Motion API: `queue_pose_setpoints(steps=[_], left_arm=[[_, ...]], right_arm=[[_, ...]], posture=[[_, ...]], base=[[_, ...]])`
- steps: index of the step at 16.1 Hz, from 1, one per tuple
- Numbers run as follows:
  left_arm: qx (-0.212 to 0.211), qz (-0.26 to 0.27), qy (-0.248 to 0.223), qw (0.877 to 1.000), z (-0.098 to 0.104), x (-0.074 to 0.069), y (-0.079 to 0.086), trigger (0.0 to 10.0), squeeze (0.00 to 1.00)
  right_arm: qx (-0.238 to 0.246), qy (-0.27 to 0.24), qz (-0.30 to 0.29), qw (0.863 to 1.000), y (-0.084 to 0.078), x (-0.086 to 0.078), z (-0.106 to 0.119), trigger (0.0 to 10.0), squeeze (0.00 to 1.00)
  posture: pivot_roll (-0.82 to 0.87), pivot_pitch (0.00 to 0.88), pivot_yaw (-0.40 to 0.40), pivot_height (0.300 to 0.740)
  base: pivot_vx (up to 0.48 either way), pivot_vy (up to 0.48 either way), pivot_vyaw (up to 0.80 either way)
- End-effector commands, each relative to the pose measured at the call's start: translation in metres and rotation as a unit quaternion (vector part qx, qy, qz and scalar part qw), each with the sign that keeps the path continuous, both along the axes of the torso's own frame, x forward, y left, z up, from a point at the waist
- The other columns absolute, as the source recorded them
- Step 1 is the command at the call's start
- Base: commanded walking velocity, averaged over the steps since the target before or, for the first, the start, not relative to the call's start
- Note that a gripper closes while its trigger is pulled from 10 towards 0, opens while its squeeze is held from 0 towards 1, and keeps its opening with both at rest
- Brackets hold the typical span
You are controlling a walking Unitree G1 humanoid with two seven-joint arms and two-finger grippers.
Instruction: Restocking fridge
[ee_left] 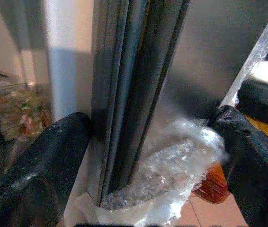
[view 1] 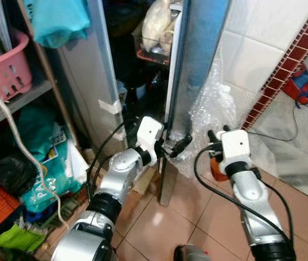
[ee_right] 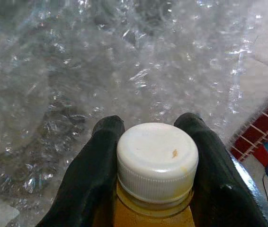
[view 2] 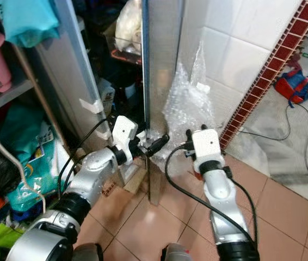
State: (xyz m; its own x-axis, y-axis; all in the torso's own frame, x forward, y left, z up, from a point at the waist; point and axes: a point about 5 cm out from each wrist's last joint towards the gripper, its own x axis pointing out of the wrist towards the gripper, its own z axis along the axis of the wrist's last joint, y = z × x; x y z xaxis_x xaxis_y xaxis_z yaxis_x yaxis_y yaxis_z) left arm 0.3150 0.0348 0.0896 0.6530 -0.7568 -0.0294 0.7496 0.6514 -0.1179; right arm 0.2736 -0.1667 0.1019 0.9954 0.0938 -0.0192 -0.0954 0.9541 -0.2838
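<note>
Holding a bottle (ee_right: 155, 189) of yellow-orange liquid by its white-capped neck, the right gripper (ee_right: 155, 142) faces bubble wrap (ee_right: 124, 71). Beside it, the left gripper (view 1: 177, 145) spreads wide, straddling the fridge door (ee_left: 134, 94) edge.

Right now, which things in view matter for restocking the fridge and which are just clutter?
Job:
- fridge door, left gripper with fingers either side of its edge
- bottle with white cap, held in the right gripper
- food bag inside the fridge

Clutter:
- bubble wrap
- pink basket
- teal cloth
- blue-red bag
</note>
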Motion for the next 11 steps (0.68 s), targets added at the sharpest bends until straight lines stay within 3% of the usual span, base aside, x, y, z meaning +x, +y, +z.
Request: queue_pose_setpoints(steps=[1,9,11], left_arm=[[0.016,0.003,0.012,1.0,-0.007,-0.002,0.0,10.0,0.0],[0.033,0.006,0.003,0.999,-0.0117,-0.006,-0.0058,10.0,0.0],[0.041,0.016,-0.002,0.999,-0.012,-0.0045,-0.0051,10.0,0.0]], right_arm=[[-0.009,-0.024,-0.009,1.0,-0.002,0.0013,0.0099,10.0,0.0],[-0.029,-0.032,-0.043,0.998,-0.0086,0.0039,0.0104,10.0,0.0],[-0.031,-0.036,-0.046,0.998,-0.0092,0.0041,0.0113,10.0,0.0]], posture=[[-0.02,0.083,0.0,0.74],[-0.02,0.078,0.002,0.74],[-0.02,0.081,0.002,0.74]], base=[[0.431,0.0,-0.61],[0.45,0.0,-0.77],[0.456,0.0,0.0]])
